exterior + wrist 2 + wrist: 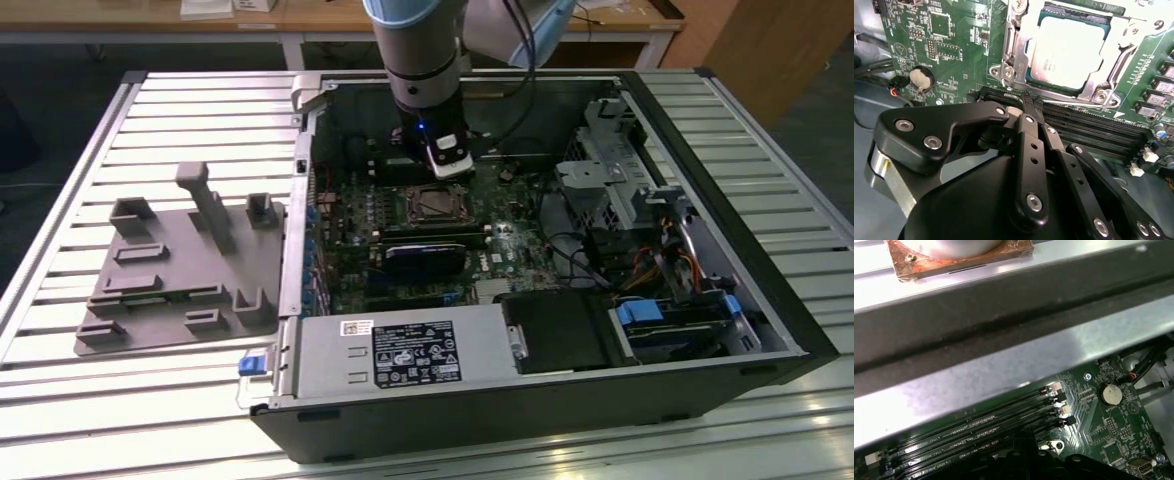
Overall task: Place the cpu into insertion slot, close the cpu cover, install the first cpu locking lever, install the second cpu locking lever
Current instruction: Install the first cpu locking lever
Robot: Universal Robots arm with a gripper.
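Space above the cpu (1066, 50), just beyond the jaws, is unobstructed. Memory slots (1094, 125) lie directly beneath the jaw tips. A case wall (1004, 365) stands close behind the jaws.

Silver-grey arm (424, 70) with pale-blue cap, perhaps a blue light; black, silver-screwed hand (1032, 101).

Looks like matt, faintly brushed metal on the small square pale silver-grey cpu (1066, 50); gleams brighter, as bare stamped metal, on the silver window-frame cpu cover (1013, 55). Reads as glossy lacquer on the green circuit board (954, 40), smooth shiny plastic on the long black memory slots (1094, 127). Shows satin black with bright screw heads on the gripper (1031, 102). Appears as matt plastic on the grey moulded fixture tray (174, 270), reflective ribbed metal on the slatted table (120, 130)
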